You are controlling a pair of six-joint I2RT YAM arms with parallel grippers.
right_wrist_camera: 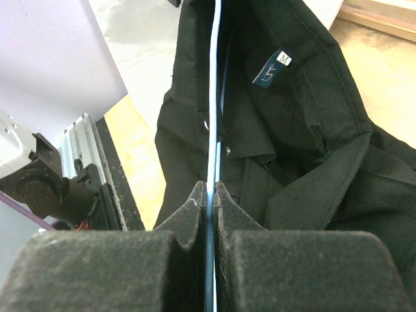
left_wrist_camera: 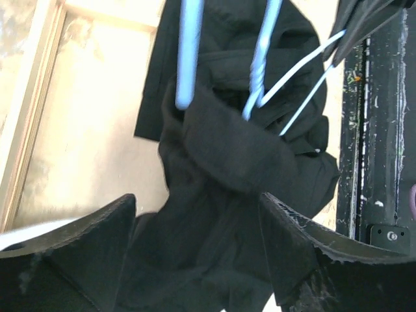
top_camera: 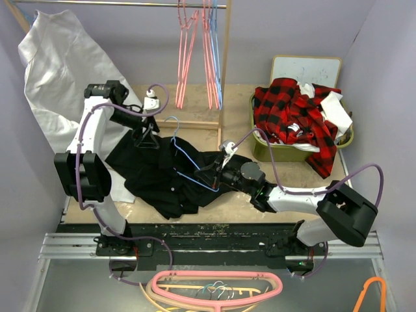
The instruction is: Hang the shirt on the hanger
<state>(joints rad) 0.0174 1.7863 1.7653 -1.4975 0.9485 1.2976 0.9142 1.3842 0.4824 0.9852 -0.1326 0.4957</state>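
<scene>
One plain black button-up shirt (top_camera: 156,179) and one thin light blue wire hanger (left_wrist_camera: 190,52) lie at the table's centre. At 2 o'clock one olive-green plastic basket (top_camera: 266,153) holds one red-and-black plaid shirt (top_camera: 286,110). One big white cloth (top_camera: 58,71) hangs at 10 o'clock. At 12 o'clock the pink wire hangers (top_camera: 187,58) on the rail number at least two, too bunched to count exactly.

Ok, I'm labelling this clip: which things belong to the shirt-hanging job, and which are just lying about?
Job: black shirt; light blue hanger; right tool, shut on the hanger; left tool, open over the shirt.
Lying about: pink hangers; red plaid shirt in the green basket; white cloth.
</scene>
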